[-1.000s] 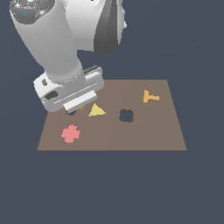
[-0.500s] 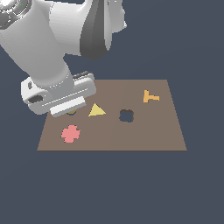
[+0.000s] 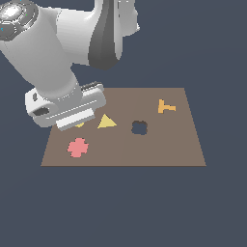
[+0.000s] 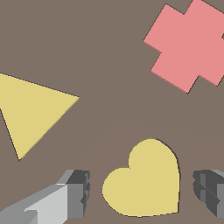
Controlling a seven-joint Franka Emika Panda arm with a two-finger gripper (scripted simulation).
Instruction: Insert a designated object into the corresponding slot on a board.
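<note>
The designated object (image 4: 146, 181), a golden-yellow heart, lies flat in the brown board (image 4: 109, 43). A thin dark line runs along part of its edge, and the slot is hidden beneath it. My gripper (image 4: 142, 192) is open. One finger (image 4: 74, 197) stands on each side of the heart, the other finger (image 4: 210, 194) a little apart from it. In the exterior view the white hand (image 3: 67, 108) covers the spot, and only a sliver of the designated object (image 3: 79, 125) shows under it on the board (image 3: 159, 149).
A pale yellow triangle (image 3: 106, 122) lies just beside the hand, and a pink cross (image 3: 77, 147) sits near the board's front corner on the exterior view's left. Mid-board is a dark clover-shaped hole (image 3: 139, 127). An orange T-shape (image 3: 166, 106) lies toward the far right.
The hand has shifted a little toward the exterior view's left and the upper arm links have swung. A sliver of the golden piece now shows below the hand.
</note>
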